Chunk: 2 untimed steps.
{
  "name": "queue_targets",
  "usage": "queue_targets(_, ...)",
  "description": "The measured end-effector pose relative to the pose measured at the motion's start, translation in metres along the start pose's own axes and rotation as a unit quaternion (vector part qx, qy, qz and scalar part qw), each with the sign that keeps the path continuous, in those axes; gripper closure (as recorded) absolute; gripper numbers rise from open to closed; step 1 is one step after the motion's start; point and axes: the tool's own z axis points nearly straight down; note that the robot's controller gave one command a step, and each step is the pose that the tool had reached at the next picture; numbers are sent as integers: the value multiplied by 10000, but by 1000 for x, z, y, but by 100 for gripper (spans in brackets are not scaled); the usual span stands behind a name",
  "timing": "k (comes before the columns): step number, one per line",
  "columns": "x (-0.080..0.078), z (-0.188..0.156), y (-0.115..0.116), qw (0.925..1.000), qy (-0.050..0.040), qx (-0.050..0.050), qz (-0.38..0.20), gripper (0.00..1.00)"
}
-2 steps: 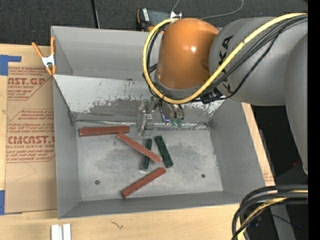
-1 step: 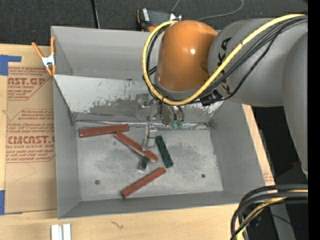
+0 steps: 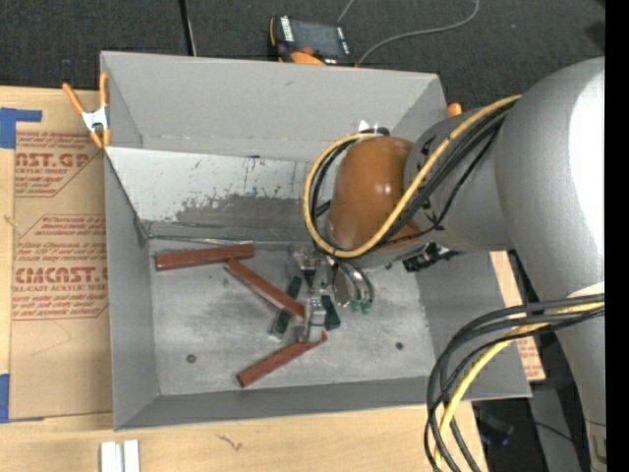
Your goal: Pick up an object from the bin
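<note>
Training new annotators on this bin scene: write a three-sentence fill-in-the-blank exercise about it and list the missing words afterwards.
1. The grey metal bin holds ___ long reddish-brown flat sticks.
2. The robot arm reaches into the bin from the view's ___ side.
3. The gripper is down by the right-hand ends of the diagonal stick and the lowest stick; the third stick, farthest from it, lies towards the bin's ___ wall.

Missing words: three; right; left.

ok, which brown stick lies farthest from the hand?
The upper-left stick, lying nearly level; the middle stick and lower stick end at the hand.
</note>
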Motion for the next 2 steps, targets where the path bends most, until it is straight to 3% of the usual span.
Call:
queue_targets(1, -2, -5, 2, 10000, -37, -8, -9, 100)
queue_targets(2, 12, -143, 14, 9633, -52, 9, -2683, 100)
